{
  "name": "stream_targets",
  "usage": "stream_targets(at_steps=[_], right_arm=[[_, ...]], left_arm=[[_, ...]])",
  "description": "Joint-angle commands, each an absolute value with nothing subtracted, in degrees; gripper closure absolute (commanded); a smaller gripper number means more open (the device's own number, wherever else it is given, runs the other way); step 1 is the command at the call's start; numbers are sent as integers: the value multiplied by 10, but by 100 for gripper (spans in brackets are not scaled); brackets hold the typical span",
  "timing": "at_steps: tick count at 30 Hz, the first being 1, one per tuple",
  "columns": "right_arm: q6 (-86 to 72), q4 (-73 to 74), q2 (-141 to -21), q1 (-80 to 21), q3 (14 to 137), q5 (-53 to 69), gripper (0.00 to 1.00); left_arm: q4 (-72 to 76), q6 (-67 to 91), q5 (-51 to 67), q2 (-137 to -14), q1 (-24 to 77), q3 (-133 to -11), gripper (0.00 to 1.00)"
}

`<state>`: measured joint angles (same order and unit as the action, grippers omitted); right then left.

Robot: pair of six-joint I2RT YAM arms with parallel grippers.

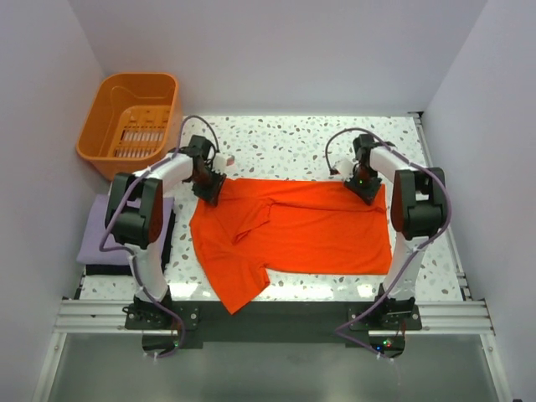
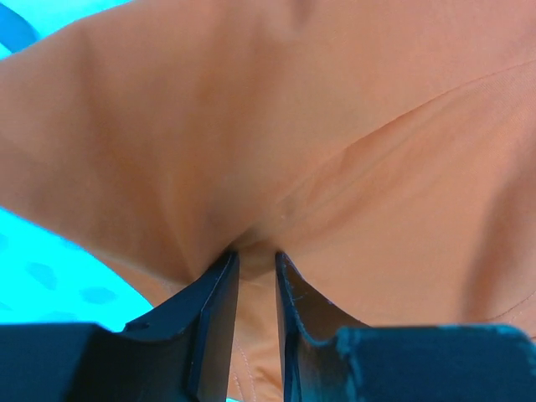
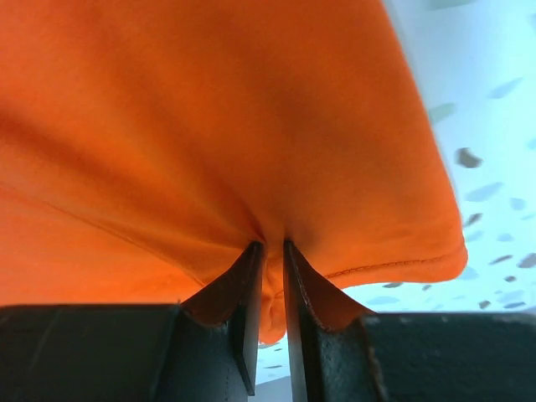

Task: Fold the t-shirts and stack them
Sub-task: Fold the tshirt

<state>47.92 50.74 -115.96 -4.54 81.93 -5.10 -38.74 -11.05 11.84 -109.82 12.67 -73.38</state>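
Observation:
The orange-red t-shirt (image 1: 293, 230) lies spread across the middle of the speckled table, one sleeve hanging toward the front edge. My left gripper (image 1: 210, 188) is shut on its far left corner; the left wrist view shows cloth (image 2: 335, 151) pinched between the jaws (image 2: 256, 260). My right gripper (image 1: 365, 189) is shut on the far right corner, where cloth (image 3: 209, 126) bunches between the jaws (image 3: 272, 249). The lavender t-shirt (image 1: 100, 234) lies folded at the table's left edge, partly behind my left arm.
An orange slotted plastic basket (image 1: 130, 126) stands at the far left corner. The lavender shirt rests on a folded black t-shirt. White walls close the table on the left, right and back. A metal rail (image 1: 268, 316) runs along the near edge.

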Motion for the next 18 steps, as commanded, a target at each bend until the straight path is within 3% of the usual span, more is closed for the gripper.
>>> stream_targets(at_steps=[1, 6, 11, 14, 18], right_arm=[[451, 417, -1200, -44, 844, -105, 80], [425, 388, -1254, -46, 932, -125, 77], [422, 455, -1219, -45, 992, -70, 64], [450, 510, -1138, -43, 961, -9, 48], [512, 576, -1009, -39, 859, 42, 41]], left_arm=[[-357, -130, 82, -1169, 94, -794, 71], [-397, -160, 122, -1245, 72, -921, 70], [-429, -239, 232, -1172, 72, -967, 52], [-476, -313, 303, -1096, 72, -944, 42], [-527, -414, 337, -981, 90, -817, 40]])
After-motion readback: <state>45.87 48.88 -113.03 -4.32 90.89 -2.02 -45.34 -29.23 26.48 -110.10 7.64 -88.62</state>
